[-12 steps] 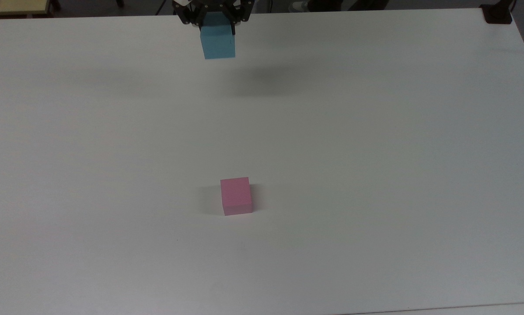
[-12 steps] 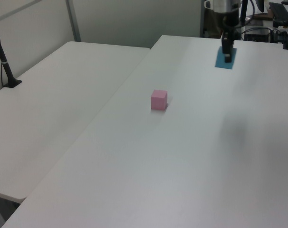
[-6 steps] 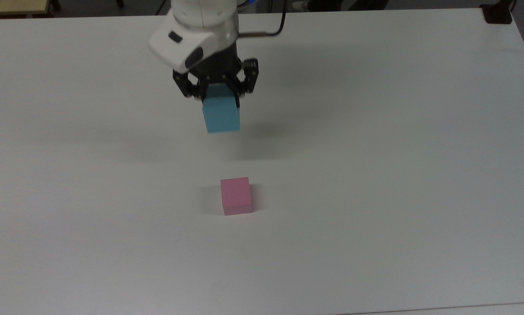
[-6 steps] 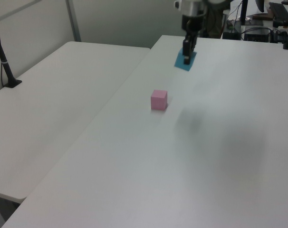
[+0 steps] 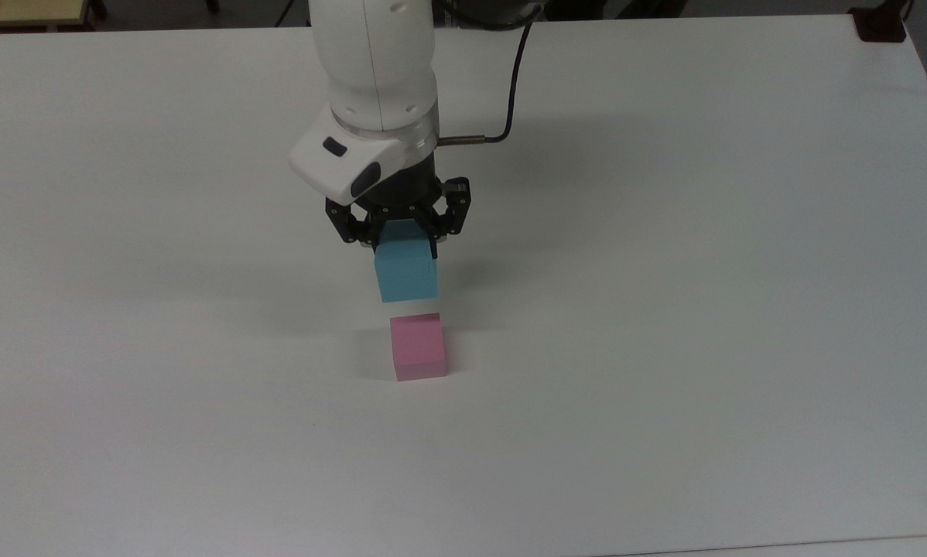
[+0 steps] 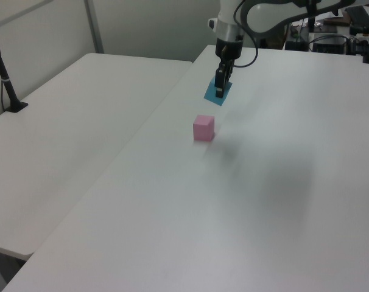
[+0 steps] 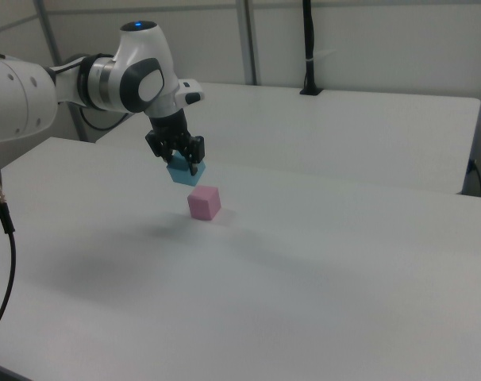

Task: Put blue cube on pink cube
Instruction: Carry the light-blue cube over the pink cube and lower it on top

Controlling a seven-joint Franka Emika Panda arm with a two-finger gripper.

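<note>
Above the white table [image 5: 665, 309], the gripper [image 5: 401, 232] pinches the blue cube [image 5: 406, 272] by its upper part, carrying it in the air at about 12 o'clock from the pink cube [image 5: 417, 346] in the top view. The pink cube sits alone on the table, apart from the blue one. The likeliest fault from here, I judge, is a release off-centre: the held cube looks turned a little against the pink one in the right view, so it could land on an edge and tip off. Descending too low before it is overhead could also shove the pink cube aside
</note>
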